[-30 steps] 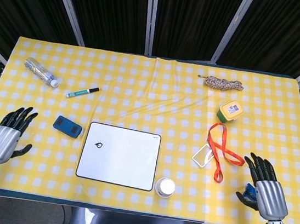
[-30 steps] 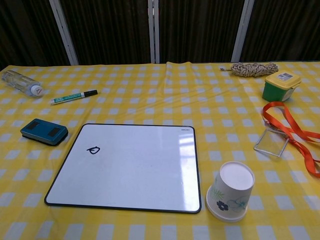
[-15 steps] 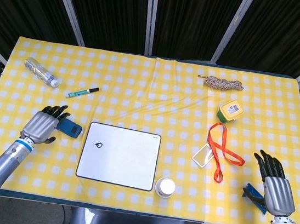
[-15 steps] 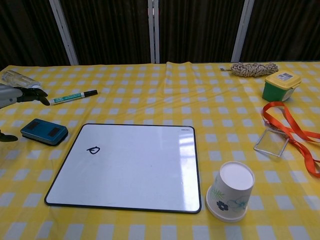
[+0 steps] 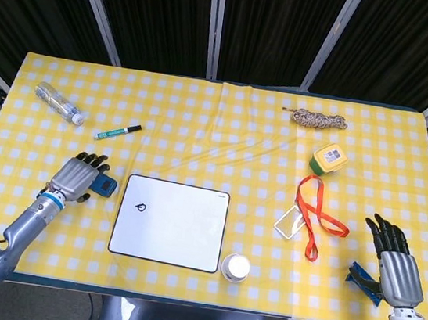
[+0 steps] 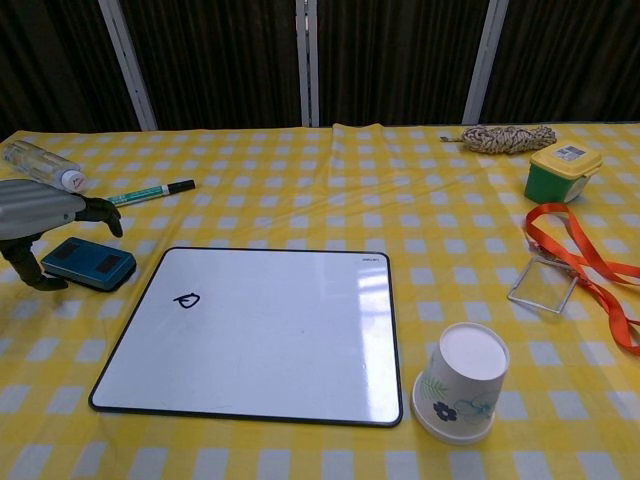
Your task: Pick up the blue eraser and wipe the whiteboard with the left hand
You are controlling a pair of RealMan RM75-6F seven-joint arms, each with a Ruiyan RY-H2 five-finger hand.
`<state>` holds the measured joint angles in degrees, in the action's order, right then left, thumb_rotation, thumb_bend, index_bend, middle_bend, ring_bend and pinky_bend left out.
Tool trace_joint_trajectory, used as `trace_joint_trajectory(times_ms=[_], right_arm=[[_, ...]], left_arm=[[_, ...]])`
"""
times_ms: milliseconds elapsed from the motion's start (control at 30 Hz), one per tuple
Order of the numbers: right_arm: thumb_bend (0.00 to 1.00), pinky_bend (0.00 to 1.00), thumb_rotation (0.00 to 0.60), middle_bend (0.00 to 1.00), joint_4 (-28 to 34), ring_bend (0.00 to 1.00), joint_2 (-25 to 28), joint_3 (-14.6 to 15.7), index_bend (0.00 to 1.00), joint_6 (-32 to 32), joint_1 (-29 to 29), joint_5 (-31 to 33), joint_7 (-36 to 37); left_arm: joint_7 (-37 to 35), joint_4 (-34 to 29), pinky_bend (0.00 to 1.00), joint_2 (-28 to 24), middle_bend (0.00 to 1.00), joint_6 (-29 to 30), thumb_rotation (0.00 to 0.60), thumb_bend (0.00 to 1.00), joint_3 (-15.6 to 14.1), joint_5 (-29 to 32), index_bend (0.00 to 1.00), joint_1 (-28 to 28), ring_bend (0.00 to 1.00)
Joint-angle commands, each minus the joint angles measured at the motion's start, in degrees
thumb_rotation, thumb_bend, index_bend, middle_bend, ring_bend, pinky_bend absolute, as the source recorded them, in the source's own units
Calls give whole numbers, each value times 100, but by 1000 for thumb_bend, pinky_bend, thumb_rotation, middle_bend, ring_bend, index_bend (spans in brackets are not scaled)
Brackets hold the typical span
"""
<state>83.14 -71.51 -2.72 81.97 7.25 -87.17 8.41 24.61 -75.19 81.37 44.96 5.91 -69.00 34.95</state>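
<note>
The blue eraser [image 6: 90, 264] lies flat on the yellow checked cloth, just left of the whiteboard [image 6: 262, 330]. In the head view only the left end of the eraser [image 5: 104, 185] is covered by my left hand [image 5: 77, 177]. That left hand [image 6: 45, 215] hovers over the eraser's left end, fingers apart and thumb down beside it, holding nothing. The whiteboard [image 5: 172, 221] bears one small black mark [image 6: 186, 299] near its left edge. My right hand [image 5: 396, 266] stays open at the table's right front corner, far from the board.
A paper cup [image 6: 461, 382] stands upside down at the board's front right. A green marker [image 6: 148, 192] and a plastic bottle [image 6: 42, 164] lie behind the eraser. Further right are an orange lanyard [image 6: 585, 268], a clear card holder [image 6: 542, 284], a green-yellow box [image 6: 562, 170] and a rope bundle [image 6: 508, 137].
My left hand has travelled from the table's left edge to above the eraser, covering only its left end in the head view. The right hand moved slightly to the right.
</note>
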Motion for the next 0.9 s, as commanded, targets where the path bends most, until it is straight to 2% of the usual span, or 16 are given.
trace_joint_trajectory(times_ms=[33,467,633,733,767,800,900], right_arm=[[65,0,600,0,3,0,4,1,22,7,-3,-5,5],[65,0,600,0,18,0,31,-10,22,-2,-2,12,74],[65,0,600,0,17,0,35,-14,22,-9,-2,24,89],[65,0,600,0,15,0,32,-13,22,-5,-2,16,95],[65,0,600,0,13,0,30,-12,22,-1,-2,11,98],[65,0,600,0,12,0,30,-14,22,8,-4,8,102],[64,0,600,0,3,0,18,-15,22,14,-5,6,101]], left_arm=[[12,7,153,15,81,-3,600,323,-22,30,215,30,124],[146,42,154,101,85,-230,600,330,-146,344,224,292,128],[155,53,174,174,133,-160,600,332,-173,379,269,335,164],[94,115,261,289,266,77,600,396,-168,261,412,304,276],[43,164,312,346,340,206,600,437,-174,164,495,276,338],[-77,227,364,417,413,390,600,470,-171,23,576,231,399],[-578,376,455,556,531,885,600,548,-155,-419,711,118,499]])
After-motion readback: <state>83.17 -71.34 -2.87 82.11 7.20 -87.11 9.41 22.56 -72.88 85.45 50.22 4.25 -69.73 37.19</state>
